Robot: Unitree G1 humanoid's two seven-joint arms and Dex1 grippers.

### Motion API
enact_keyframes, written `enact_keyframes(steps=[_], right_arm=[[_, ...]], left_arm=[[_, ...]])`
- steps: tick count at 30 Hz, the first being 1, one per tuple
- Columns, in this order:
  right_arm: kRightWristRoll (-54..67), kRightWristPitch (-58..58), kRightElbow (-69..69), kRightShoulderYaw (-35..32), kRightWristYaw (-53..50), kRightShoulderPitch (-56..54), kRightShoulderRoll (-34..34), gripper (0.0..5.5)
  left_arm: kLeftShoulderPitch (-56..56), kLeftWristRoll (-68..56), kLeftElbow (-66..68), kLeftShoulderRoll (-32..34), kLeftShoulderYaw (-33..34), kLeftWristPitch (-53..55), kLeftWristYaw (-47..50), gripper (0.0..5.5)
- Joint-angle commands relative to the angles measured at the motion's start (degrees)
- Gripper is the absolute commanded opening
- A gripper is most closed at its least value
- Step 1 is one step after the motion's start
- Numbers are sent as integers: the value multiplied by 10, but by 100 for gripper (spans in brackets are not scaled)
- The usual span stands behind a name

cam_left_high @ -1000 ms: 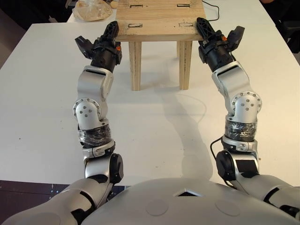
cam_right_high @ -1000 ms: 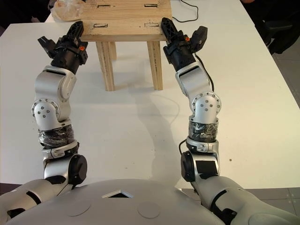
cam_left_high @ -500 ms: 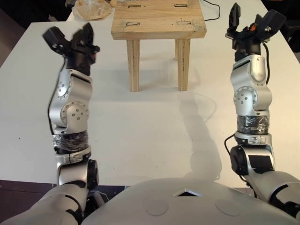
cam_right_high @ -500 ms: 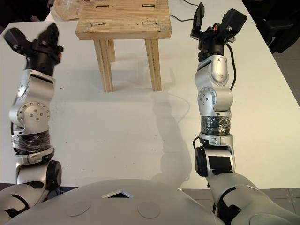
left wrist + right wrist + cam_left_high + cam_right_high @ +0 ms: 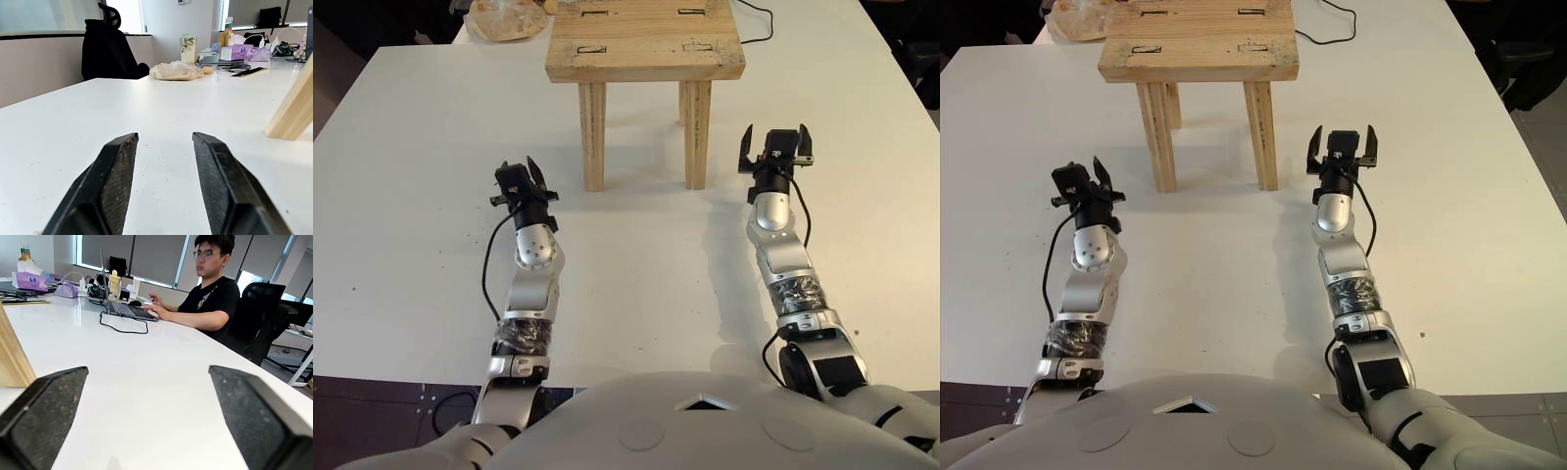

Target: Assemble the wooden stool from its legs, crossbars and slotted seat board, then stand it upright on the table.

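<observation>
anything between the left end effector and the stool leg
Nothing; the left eye view shows bare table between the left end effector and the stool leg.

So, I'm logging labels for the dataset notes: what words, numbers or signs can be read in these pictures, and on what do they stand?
No text can be read in any view.
Purple pack on the far desk: its print is too small to read.
Bottle beside it: label blurred.
Wooden stool: no markings seen.
Table: no markings seen.
</observation>
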Motion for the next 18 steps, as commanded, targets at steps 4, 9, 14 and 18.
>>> enact_keyframes(steps=[4,9,14,18], right_arm=[[-25,-52,45,-14,-29,-13,31,458],[-46,-68,57,-13,-54,-4,56,458],[-62,-74,53,-13,-69,5,75,402],[-76,-73,33,-12,-88,18,95,342]], left_arm=[[-43,7,79,-8,32,-28,-24,117],[-68,12,112,6,45,-27,-45,117],[-95,4,141,26,44,-31,-110,170],[-113,10,162,33,53,-38,-119,229]])
